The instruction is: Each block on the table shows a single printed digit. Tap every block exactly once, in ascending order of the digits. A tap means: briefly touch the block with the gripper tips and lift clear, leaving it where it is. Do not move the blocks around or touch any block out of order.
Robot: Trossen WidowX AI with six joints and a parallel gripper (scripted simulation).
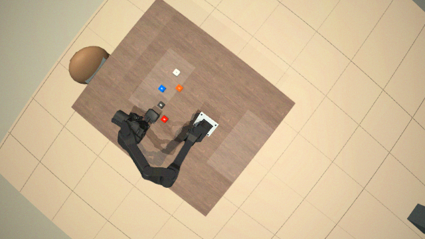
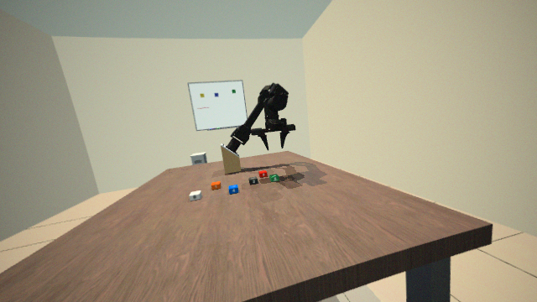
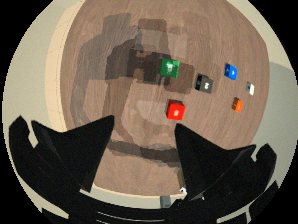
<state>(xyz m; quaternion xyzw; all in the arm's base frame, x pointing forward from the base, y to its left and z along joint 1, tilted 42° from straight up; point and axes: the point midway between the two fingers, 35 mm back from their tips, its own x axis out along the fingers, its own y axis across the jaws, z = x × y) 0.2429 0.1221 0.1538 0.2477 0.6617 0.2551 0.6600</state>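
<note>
The open gripper (image 2: 275, 148) (image 3: 145, 123) is hovering above the green block (image 2: 274, 178) (image 3: 170, 67), whose digit is facing upward; long axis unclear.

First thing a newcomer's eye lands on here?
Probably the black arm, rising over the table's far end in the exterior view, its gripper open above the tabletop. Next, the bright red block, beside the green one.
</note>
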